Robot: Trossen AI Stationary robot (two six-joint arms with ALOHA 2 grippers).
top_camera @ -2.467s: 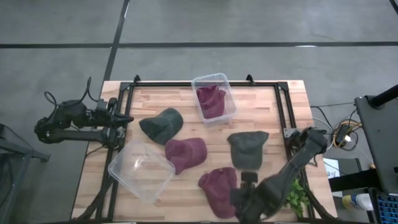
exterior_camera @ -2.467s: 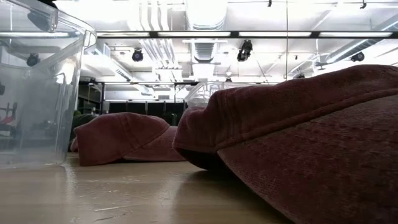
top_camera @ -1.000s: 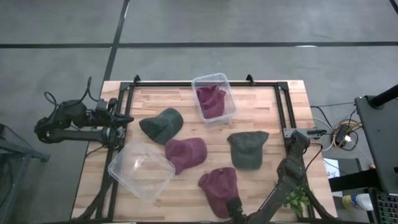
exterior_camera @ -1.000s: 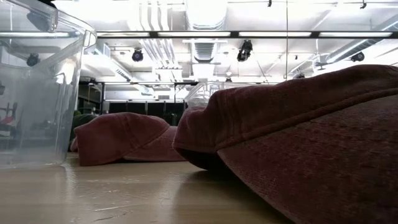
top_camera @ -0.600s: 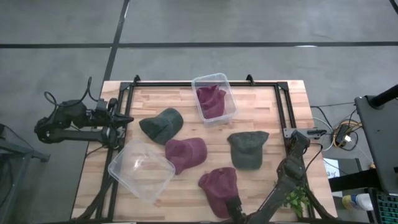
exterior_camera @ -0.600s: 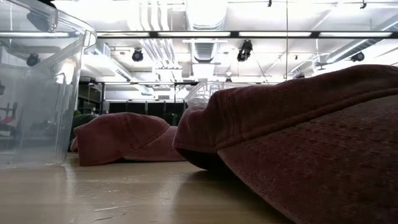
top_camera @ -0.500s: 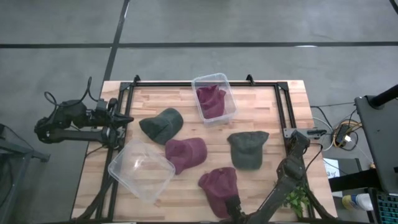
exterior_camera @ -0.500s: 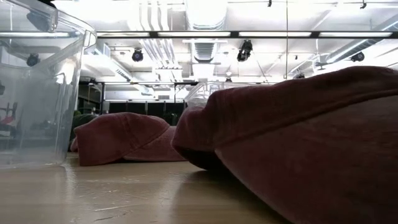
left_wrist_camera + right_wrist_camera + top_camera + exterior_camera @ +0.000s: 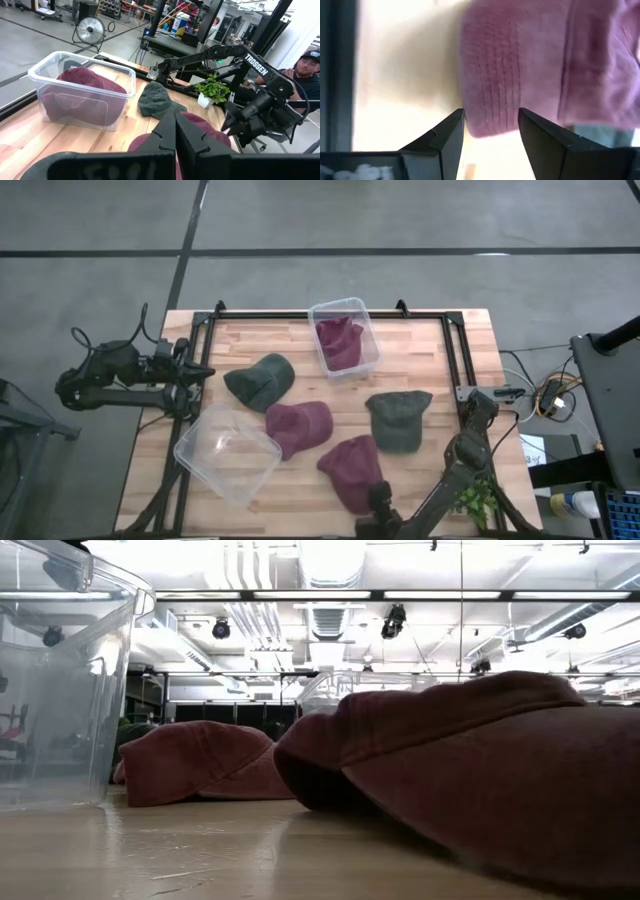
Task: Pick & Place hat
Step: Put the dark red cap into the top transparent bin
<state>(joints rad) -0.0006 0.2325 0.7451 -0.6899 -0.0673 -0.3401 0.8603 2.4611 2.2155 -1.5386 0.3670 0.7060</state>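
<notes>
Wooden slat table (image 9: 270, 340) with a black frame rail (image 9: 330, 313) sits centre frame in the high view on a grey concrete floor (image 9: 300, 220).

Right gripper (image 9: 375, 502) is at the bottom centre of the high view, at the near table edge, touching the lower rim of a maroon hat (image 9: 349, 468). In the right wrist view the two dark fingers (image 9: 447, 137) stand apart with the hat's brim edge (image 9: 490, 95) between them, not clamped.

Left gripper (image 9: 197, 369) is parked at the left edge of the table, mid-left of the high view. In the left wrist view its fingers (image 9: 165, 135) are pressed together, holding nothing.

Other items on the table:
- Second maroon hat (image 9: 298, 425), centre.
- Dark green hat (image 9: 260, 380), upper left of centre.
- Another green hat (image 9: 398, 418), right of centre.
- Clear bin (image 9: 345, 338) at top centre, with a maroon hat (image 9: 338, 342) inside.
- Empty clear bin (image 9: 227, 453), lower left.
- Small green plant (image 9: 475, 498), lower right corner of the table.

The low view shows ceiling strip lights (image 9: 330, 595) and ducts in the room behind. The left wrist view shows a floor fan (image 9: 90, 31), upper left, and a person in a cap (image 9: 307, 62) seated at far right.
</notes>
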